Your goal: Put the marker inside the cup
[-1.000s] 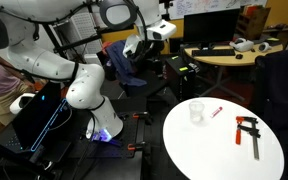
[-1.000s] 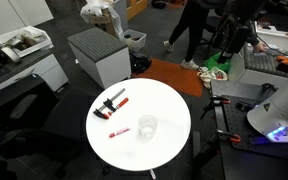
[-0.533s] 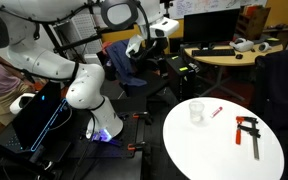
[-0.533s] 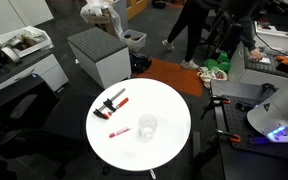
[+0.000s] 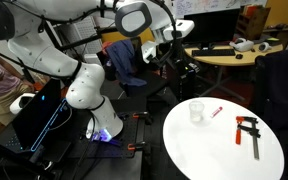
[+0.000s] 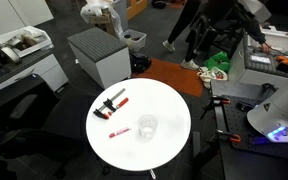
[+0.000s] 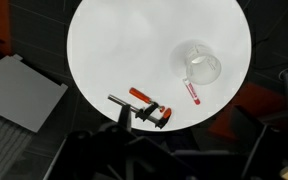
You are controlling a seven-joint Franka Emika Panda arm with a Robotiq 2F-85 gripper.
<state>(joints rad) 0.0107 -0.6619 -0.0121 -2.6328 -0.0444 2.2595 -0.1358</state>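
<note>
The clear plastic cup [image 5: 196, 111] stands upright on the round white table [image 5: 219, 150]. It also shows in an exterior view [image 6: 147, 127] and in the wrist view [image 7: 202, 66]. The thin red marker [image 5: 216, 111] lies flat on the table close beside the cup, seen in an exterior view [image 6: 119, 132] and in the wrist view [image 7: 194, 93]. My gripper [image 5: 172, 52] hangs high above the floor, well off the table's edge and far from both things. Its dark jaws show dimly at the bottom of the wrist view, apart, with nothing between them.
A red-and-black bar clamp [image 5: 249, 133] lies on the table past the marker, seen also in an exterior view [image 6: 114, 103] and in the wrist view [image 7: 144, 108]. A grey box [image 6: 99, 55], desks, chairs and a person [image 6: 189, 30] stand around the table.
My arm has swung its wrist and gripper toward the table. The cup, marker and clamp have not moved.
</note>
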